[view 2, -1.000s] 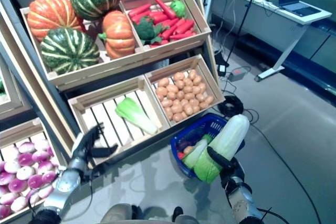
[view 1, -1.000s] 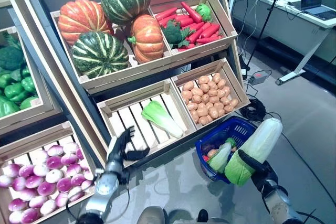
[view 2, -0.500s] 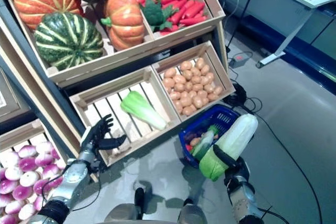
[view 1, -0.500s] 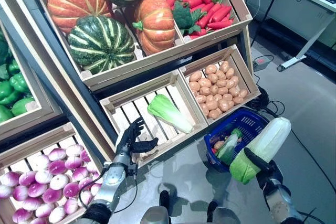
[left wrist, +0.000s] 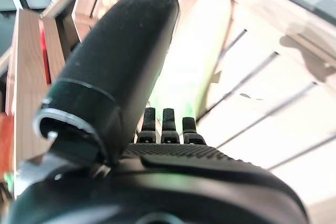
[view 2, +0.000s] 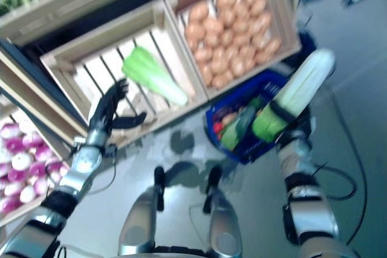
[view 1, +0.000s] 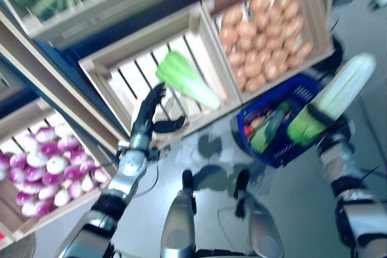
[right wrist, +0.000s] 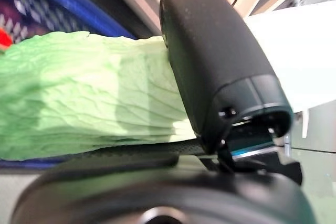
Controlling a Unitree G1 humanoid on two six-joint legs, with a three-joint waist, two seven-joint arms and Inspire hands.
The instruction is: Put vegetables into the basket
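Observation:
My right hand [view 1: 329, 126] is shut on a long pale-green cabbage [view 1: 335, 98], held tilted just right of and above the blue basket [view 1: 283, 155]; the same cabbage [right wrist: 84, 103] shows in the right wrist view under the thumb. The basket [view 2: 254, 152] stands on the floor under the stand and holds a green-white cabbage [view 1: 267, 130] and small red and orange vegetables. My left hand [view 1: 147, 116] is open, fingers straight, at the front edge of the slatted crate, close to another green cabbage [view 1: 186, 81] lying in it. That cabbage [left wrist: 194, 61] shows past the fingers in the left wrist view.
The wooden stand's slatted crate [view 1: 118, 67] and a crate of round brown vegetables [view 1: 266, 34] sit just behind the basket. A crate of purple-white round vegetables [view 1: 42, 173] is at the left. Grey floor lies in front.
The camera has tilted down and nearer, so the whole scene has shifted up. My left hand has reached closer to the cabbage in the crate. My right hand keeps its cabbage beside the basket.

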